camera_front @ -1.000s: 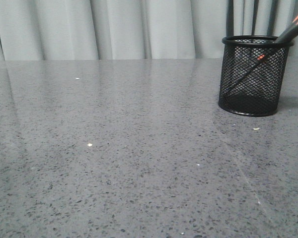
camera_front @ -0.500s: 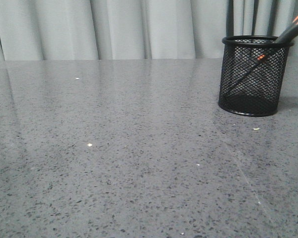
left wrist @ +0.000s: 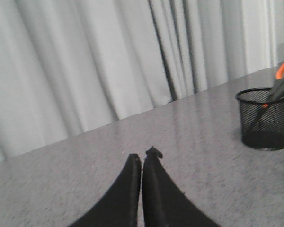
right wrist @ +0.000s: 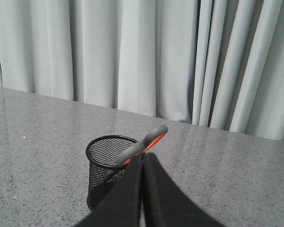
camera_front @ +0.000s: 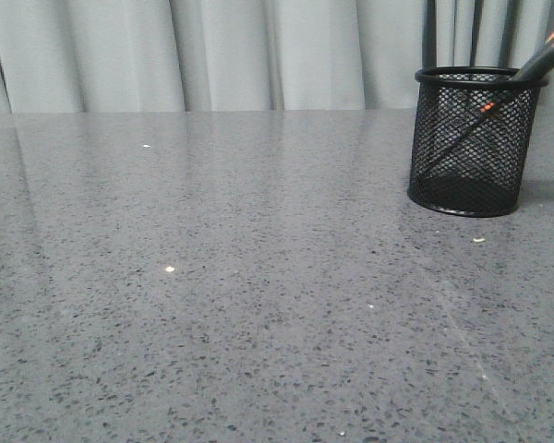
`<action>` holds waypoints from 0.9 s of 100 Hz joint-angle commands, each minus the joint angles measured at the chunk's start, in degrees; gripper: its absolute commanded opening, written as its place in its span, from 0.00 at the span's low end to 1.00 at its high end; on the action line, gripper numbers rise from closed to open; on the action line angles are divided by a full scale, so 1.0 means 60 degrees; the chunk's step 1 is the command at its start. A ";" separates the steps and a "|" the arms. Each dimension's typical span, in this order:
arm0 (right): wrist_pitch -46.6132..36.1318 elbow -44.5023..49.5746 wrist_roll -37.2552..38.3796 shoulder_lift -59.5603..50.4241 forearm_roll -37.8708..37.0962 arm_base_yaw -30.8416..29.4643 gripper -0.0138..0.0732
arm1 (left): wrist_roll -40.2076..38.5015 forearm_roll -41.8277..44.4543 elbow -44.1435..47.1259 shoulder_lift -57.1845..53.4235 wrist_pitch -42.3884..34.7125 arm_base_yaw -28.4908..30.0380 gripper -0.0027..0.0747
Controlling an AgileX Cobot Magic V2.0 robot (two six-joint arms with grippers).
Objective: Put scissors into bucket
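Observation:
The black wire-mesh bucket (camera_front: 475, 138) stands upright at the far right of the grey table. The scissors (camera_front: 545, 53) stand inside it, blades down and leaning, with the grey and orange handles sticking out over the rim to the right. Neither gripper shows in the front view. In the left wrist view my left gripper (left wrist: 143, 156) is shut and empty, well away from the bucket (left wrist: 264, 120) and scissors (left wrist: 281, 80). In the right wrist view my right gripper (right wrist: 143, 157) is shut and empty, above and short of the bucket (right wrist: 104, 165) and the scissors' handle (right wrist: 142, 144).
The speckled grey table (camera_front: 258, 305) runs back to a pale pleated curtain (camera_front: 222, 55). A few small white crumbs (camera_front: 170, 269) lie on the surface.

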 commanded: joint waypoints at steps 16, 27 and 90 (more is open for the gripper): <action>-0.0774 -0.0184 -0.0094 0.0147 0.0023 -0.0006 0.11 | -0.1575 0.0445 0.1520 -0.1864 0.0701 0.2477 0.01; -0.0774 -0.0184 -0.0094 0.0147 0.0023 -0.0006 0.11 | -0.1863 0.0529 0.1877 -0.2304 0.1773 0.3264 0.01; -0.0758 -0.0184 -0.0094 0.0147 0.0023 -0.0006 0.11 | -0.1863 0.1031 0.1897 -0.2854 0.3831 0.3506 0.01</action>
